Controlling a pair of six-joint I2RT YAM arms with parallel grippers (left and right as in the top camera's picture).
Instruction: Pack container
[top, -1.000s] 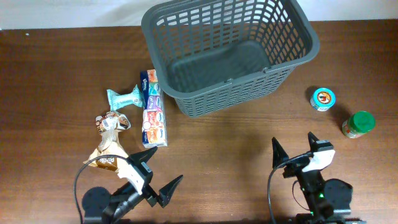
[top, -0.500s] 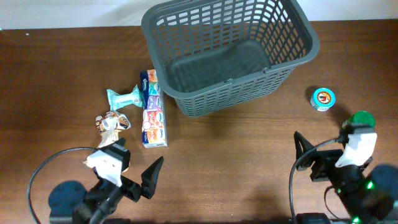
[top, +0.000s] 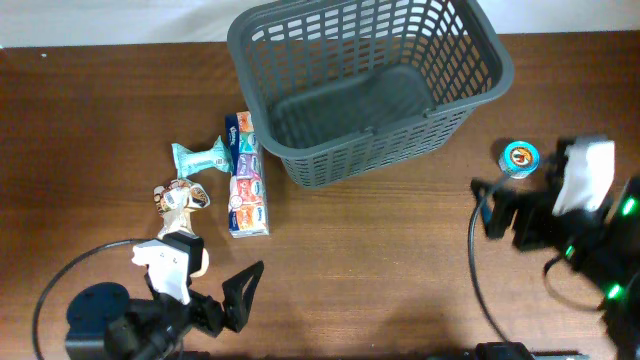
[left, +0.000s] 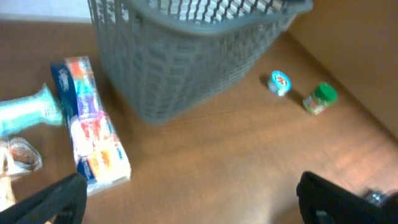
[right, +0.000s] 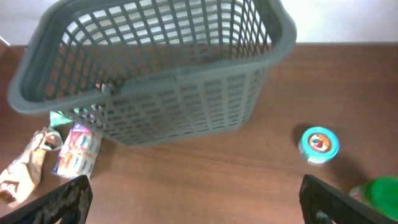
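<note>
The dark grey slotted container (top: 372, 135) stands empty at the back middle of the table; it also shows in the left wrist view (left: 186, 68) and the right wrist view (right: 174, 93). My left gripper (top: 215, 278) is open and empty at the front left, near the snack bag (top: 178, 205); in its own view it hangs above bare wood (left: 193, 205). My right gripper (top: 528, 190) is open and empty at the right, just in front of the blue-topped tub (top: 520, 158); its own view shows nothing between its fingers (right: 199, 205).
A strip of tissue packs (top: 246, 175) and a teal packet (top: 203, 156) lie left of the container. A green-lidded jar (right: 379, 190) stands near the tub (right: 319, 144); my right arm hides it in the overhead view.
My right arm has swung right and back, and now covers the green-lidded jar from above. My left arm has shifted left, toward the snack bag. The objects have not moved.
</note>
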